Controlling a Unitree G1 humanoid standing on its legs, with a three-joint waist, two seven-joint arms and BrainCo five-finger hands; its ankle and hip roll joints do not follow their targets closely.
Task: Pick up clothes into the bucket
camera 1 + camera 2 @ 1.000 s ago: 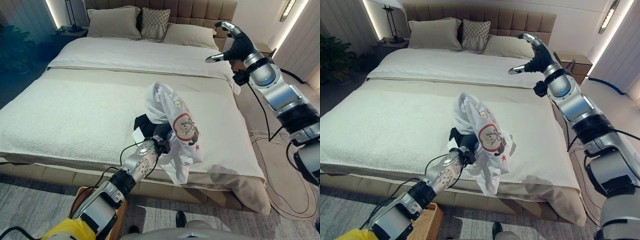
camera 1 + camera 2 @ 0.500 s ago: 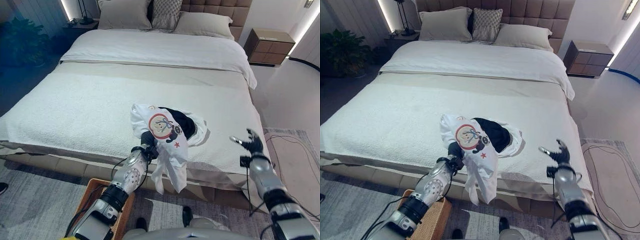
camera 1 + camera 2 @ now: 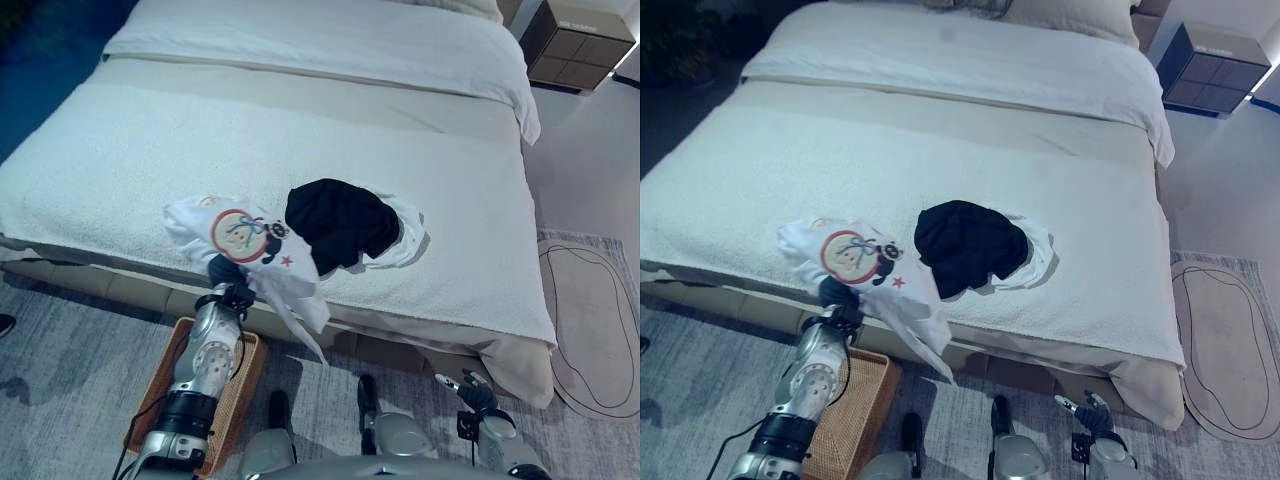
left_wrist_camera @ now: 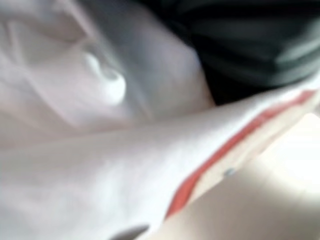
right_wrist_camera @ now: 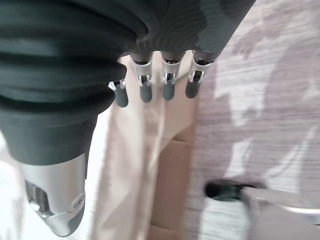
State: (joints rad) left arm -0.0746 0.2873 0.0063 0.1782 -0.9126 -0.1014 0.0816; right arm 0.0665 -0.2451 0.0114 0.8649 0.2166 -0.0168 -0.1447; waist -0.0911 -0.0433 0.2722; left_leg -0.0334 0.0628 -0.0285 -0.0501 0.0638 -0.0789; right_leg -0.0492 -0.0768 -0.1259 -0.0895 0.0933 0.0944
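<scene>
Woven basket [image 3: 245, 372] stands on the grey carpet [image 3: 70, 350], below and just beside the left hand [image 3: 226, 275], touching the bed base; left hand is at the near edge of the bed [image 3: 120, 170], dark cover up, fingers buried in cloth, so cannot tell how far they close, but the white T-shirt [image 3: 245, 245] with a round red print hangs from it; the shirt is held up clear of the bed, and a long tail of it drops over the bed edge w/ its tip to the right of the basket; in the left wrist view the white cloth w/ a red stripe [image 4: 215, 160] lies very close against the hand.

Right of the left hand, on the bed, a black garment [image 3: 965, 245] lies crumpled on another white piece [image 3: 1035, 250], not touching the T-shirt.

Far right, low, the right hand [image 3: 1088, 410] hangs over the floor beside the bed corner, well apart from the clothes; right wrist view shows its fingers [image 5: 167, 90] straight and relaxed, holding nothing, beige bed skirt [image 5: 135, 165] and carpet past them; a beige rug [image 3: 590, 320] lies on the floor further right of it.
</scene>
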